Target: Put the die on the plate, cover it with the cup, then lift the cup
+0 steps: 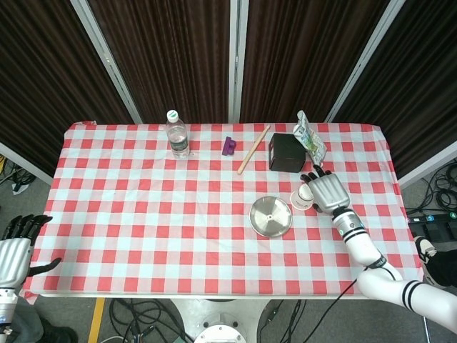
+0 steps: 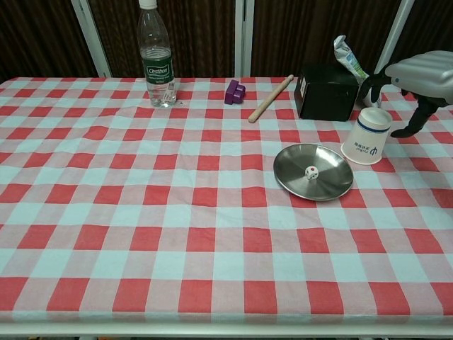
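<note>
A small white die (image 2: pixel 310 171) with red dots lies in the middle of the round metal plate (image 2: pixel 334 183), which also shows from above as plate (image 1: pixel 270 216). An upturned white paper cup (image 2: pixel 367 136) stands just right of the plate; from the head view the cup (image 1: pixel 303 197) is partly under my right hand. My right hand (image 2: pixel 419 75) (image 1: pixel 327 191) hovers open beside and above the cup, fingers spread, not touching it. My left hand (image 1: pixel 14 250) hangs open off the table's left front corner.
At the back stand a water bottle (image 2: pixel 157 55), a purple block (image 2: pixel 234 91), a wooden stick (image 2: pixel 270 98), a black box (image 2: pixel 325 92) and a snack packet (image 2: pixel 350 59). The red-checked cloth (image 2: pixel 141 212) covers the table.
</note>
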Robot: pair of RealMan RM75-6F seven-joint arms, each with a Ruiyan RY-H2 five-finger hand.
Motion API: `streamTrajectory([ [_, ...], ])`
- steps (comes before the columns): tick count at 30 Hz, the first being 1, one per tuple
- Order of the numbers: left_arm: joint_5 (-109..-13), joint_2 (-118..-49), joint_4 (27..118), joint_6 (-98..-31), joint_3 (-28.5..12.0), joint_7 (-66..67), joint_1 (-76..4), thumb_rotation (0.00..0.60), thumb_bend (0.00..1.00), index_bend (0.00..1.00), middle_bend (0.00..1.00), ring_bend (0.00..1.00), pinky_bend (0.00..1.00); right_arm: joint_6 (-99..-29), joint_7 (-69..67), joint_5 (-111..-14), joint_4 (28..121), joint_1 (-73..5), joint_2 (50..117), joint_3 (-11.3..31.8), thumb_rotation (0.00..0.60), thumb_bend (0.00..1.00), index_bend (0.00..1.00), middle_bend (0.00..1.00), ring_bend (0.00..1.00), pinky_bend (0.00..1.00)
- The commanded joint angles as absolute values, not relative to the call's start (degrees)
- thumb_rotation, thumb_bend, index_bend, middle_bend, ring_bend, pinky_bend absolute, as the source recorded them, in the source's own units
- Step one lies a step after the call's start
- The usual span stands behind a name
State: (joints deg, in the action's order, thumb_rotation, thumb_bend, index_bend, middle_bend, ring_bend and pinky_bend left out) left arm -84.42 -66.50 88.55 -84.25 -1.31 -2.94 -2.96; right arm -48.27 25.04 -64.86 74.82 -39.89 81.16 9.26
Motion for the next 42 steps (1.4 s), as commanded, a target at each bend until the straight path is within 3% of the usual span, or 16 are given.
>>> streamTrajectory([
  [1,-84.38,-66.29,88.86,-84.19,-1.33,-2.69,-3.00,0.600,0.07,0.19,0.17,0.10,0.09,-47.29,23.40,-64.85,72.73,-40.65,82.41,9.13,0.600,0.16,0.29,0.32,0.14,0.38],
  [11,-84.03,-65.73,89.69,-83.76,-1.40,-2.25,-3.14,0.600,0.07,0.19,0.17,0.10,0.09,-45.71,20.03,-66.13,70.06,-42.13,83.91,8.84,0.600,0.17,0.29,0.33,0.15,0.39],
  [20,-83.88,-65.40,90.17,-83.67,-1.43,-1.95,-3.15,0.600,0.07,0.19,0.17,0.11,0.09,-47.20,16.04,-67.69,69.43,-41.64,83.50,8.94,0.600,0.31,0.45,0.44,0.29,0.58],
  [28,-83.99,-64.77,91.10,-84.03,-1.51,-1.21,-3.10,0.600,0.07,0.19,0.17,0.10,0.09,-55.04,13.89,-74.72,81.79,-39.18,74.67,8.82,0.600,0.32,0.49,0.46,0.31,0.59],
  [32,-84.03,-64.81,91.40,-84.12,-1.57,-0.99,-3.13,0.600,0.07,0.19,0.17,0.10,0.09,-54.97,12.83,-77.50,87.02,-39.49,72.37,8.18,0.600,0.32,0.50,0.46,0.31,0.59],
  [42,-83.99,-65.67,90.55,-83.87,-1.40,-1.57,-3.12,0.600,0.07,0.19,0.17,0.10,0.09,-52.25,18.28,-79.56,81.98,-41.89,81.74,5.30,0.600,0.32,0.50,0.46,0.31,0.59],
])
